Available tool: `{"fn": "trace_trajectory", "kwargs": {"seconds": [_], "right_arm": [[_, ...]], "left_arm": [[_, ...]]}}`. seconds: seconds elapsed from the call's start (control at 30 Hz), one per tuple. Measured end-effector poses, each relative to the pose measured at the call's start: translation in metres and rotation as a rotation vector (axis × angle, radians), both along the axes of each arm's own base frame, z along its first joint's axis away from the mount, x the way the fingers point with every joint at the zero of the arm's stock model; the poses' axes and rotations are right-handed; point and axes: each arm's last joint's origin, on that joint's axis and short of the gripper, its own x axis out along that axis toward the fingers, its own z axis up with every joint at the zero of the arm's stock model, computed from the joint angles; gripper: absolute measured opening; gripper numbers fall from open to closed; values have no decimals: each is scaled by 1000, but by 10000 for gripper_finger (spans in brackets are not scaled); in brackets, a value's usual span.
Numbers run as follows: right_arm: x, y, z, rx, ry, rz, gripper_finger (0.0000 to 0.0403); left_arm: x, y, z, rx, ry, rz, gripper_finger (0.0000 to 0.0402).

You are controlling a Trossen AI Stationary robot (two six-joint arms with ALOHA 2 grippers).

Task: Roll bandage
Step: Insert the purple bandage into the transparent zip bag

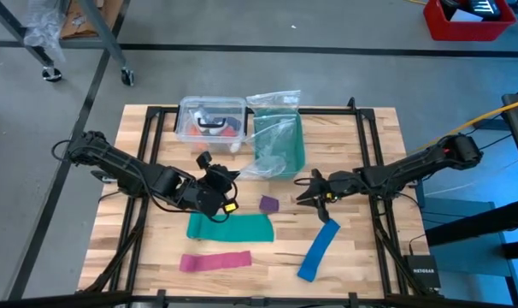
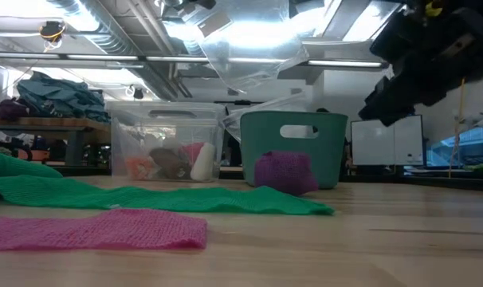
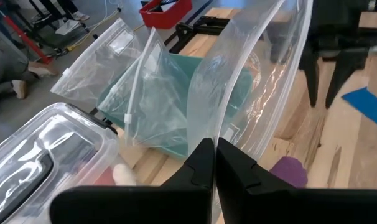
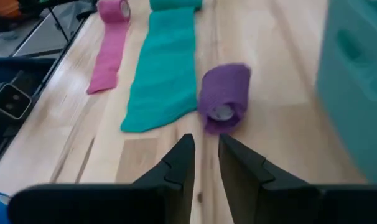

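On the tabletop (image 1: 362, 257), taking its centre as the clock's hub, the left tool (image 1: 227, 177) sits at about nine o'clock, its fingers pressed together on the edge of a clear plastic bag (image 1: 274, 100) that rises over the teal bin (image 1: 279, 145) at twelve. A clear lidded box (image 1: 211, 118) stands at eleven. A pink strip (image 1: 214, 260) lies at seven and a green strip (image 1: 230, 227) just above it toward the hub. The bandage (image 1: 269, 204), a small purple roll, rests on the wood right at the hub, free of both tools. The right tool (image 1: 305, 193) hovers just beside it at three o'clock, fingers narrowly apart and holding nothing. A blue strip (image 1: 318, 250) lies at five.
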Motion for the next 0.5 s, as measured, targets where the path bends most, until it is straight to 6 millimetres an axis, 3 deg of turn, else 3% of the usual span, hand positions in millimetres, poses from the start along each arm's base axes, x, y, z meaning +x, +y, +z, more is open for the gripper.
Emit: {"fn": "trace_trajectory", "kwargs": {"seconds": [0.3,0.5], "right_arm": [[21,4,-7,94,-101,-30,76],[26,3,-20,66,-38,-96,76]], "left_arm": [[1,0,1,0,-7,-3,0],[1,0,1,-5,-14,-1,0]]}}
